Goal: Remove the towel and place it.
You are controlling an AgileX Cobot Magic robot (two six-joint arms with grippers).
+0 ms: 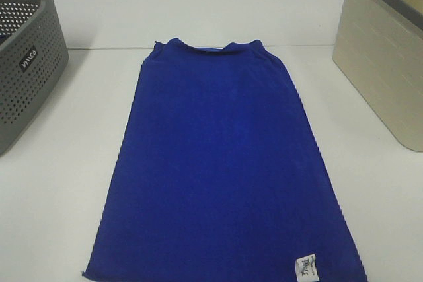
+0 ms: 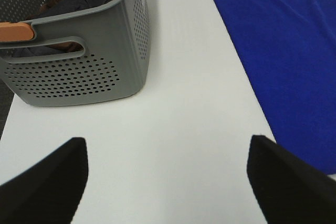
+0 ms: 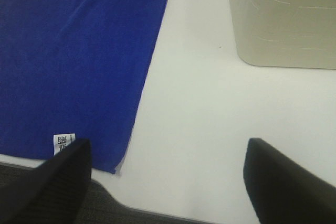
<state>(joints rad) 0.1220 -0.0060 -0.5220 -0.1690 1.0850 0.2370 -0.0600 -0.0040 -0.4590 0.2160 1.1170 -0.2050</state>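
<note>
So, L to R: grey perforated basket (image 1: 26,57) at the table's (image 1: 79,183) left edge w/ dark items and sth orange inside, left gripper (image 2: 167,182) over bare table beside it, fingers wide apart, holding nothing. Towel (image 1: 225,163) lies flat mid-table, between the baskets, white label (image 1: 306,267) at its near right corner. Right gripper (image 3: 167,179) hangs by that corner, also spread w/ nothing held; beige basket (image 1: 386,57) far right.

Soft matt cloth towel (image 1: 225,163), perforated plastic basket (image 1: 26,64), smooth table (image 1: 79,176)
</note>
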